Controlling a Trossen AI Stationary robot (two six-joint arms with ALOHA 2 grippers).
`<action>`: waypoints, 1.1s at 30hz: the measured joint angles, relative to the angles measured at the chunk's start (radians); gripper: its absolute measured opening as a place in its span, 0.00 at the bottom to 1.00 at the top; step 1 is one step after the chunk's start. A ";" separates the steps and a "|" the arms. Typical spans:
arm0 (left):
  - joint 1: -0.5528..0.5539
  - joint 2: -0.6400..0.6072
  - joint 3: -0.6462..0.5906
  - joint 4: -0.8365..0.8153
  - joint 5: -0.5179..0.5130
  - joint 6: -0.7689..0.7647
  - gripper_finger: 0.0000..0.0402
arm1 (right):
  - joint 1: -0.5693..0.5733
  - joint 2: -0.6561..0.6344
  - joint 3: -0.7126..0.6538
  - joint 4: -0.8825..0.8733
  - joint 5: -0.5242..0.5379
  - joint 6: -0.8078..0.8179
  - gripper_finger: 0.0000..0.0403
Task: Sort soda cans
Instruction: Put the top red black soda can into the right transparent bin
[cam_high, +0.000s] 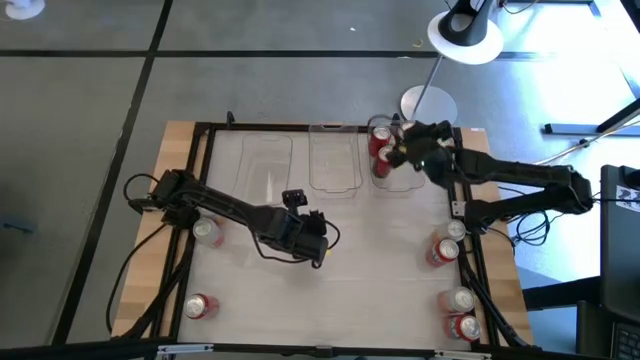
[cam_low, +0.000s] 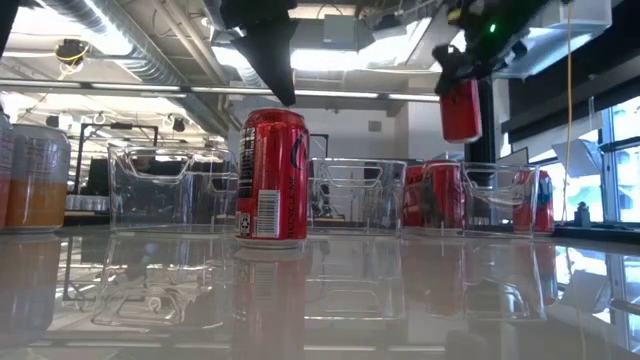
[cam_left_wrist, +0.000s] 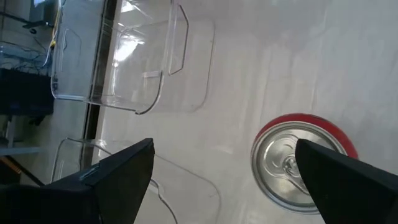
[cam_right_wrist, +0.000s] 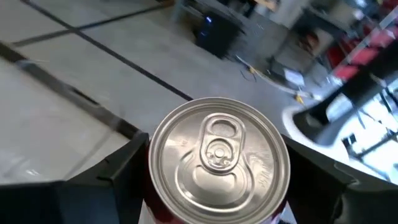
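My right gripper (cam_high: 392, 152) is shut on a red soda can (cam_low: 460, 108) and holds it in the air above the rightmost of three clear bins (cam_high: 392, 180). That bin holds other red cans (cam_low: 440, 195). My left gripper (cam_left_wrist: 224, 149) is open and points down above the middle of the table. Just under it a red can (cam_low: 272, 175) stands upright on its base. Its silver top (cam_left_wrist: 292, 163) shows beside one finger, partly behind it. In the high view the gripper (cam_high: 305, 235) hides this can. My right gripper pinches the red can between its two fingers at the upper end of the side wall, just under the silver top (cam_right_wrist: 155, 149). The fingers are tilted far over, nearer level than straight down. The can is tilted along with them, lifted clear of the bins and the table.
Two more clear bins (cam_high: 265, 165) (cam_high: 333, 160) stand at the far side. Loose cans stand near the left edge (cam_high: 207, 232) (cam_high: 200, 305) and the right edge (cam_high: 443, 250) (cam_high: 462, 300) (cam_high: 463, 326). A pale can (cam_low: 30, 175) stands at the low view's left.
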 joint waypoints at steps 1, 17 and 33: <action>0.001 0.000 0.000 0.000 0.000 0.004 0.93 | -0.035 0.000 -0.019 0.024 -0.016 -0.001 0.71; 0.001 0.000 0.000 0.009 0.000 0.035 0.93 | -0.302 0.008 -0.246 0.354 -0.223 0.064 0.72; 0.002 0.000 0.000 0.012 0.000 0.021 0.93 | -0.374 0.152 -0.332 0.454 -0.315 0.110 0.72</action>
